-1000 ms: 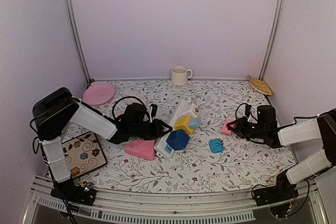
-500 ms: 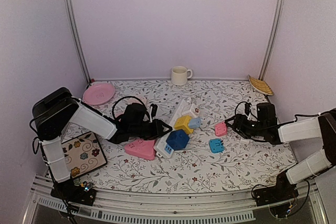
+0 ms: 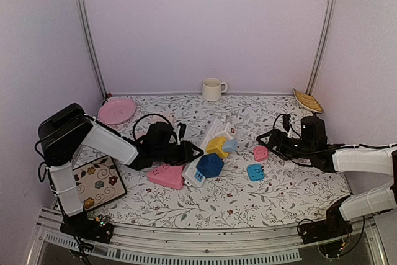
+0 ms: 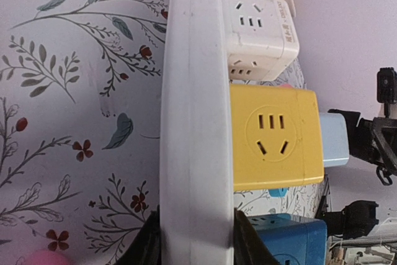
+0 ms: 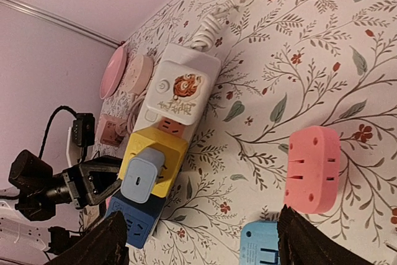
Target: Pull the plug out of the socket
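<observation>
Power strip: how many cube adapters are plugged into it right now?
3 on the power strip: white adapter at the far end, yellow adapter in the middle, dark blue adapter at the near end. Smaller ones may be hidden.

Setting: a robotics lab test cell rather than a lived-in room. Plain lilac panels (image 3: 205,23) close off the back and both sides, held by bare aluminium posts (image 3: 89,35). The left arm (image 3: 108,141) and right arm (image 3: 363,158), white-shelled with black joints, are mounted on a metal rail (image 3: 205,240) at the near edge. Exposed black cables (image 3: 149,118) loop off the arms, and a small lit circuit board (image 3: 99,220) sits at the left base. The surface (image 3: 248,203) carries a floral cloth. Household items lie scattered on it: a mug (image 3: 213,89), pink plate (image 3: 116,110), wicker dish (image 3: 308,100) and power strip (image 3: 214,131) with coloured adapters.
</observation>
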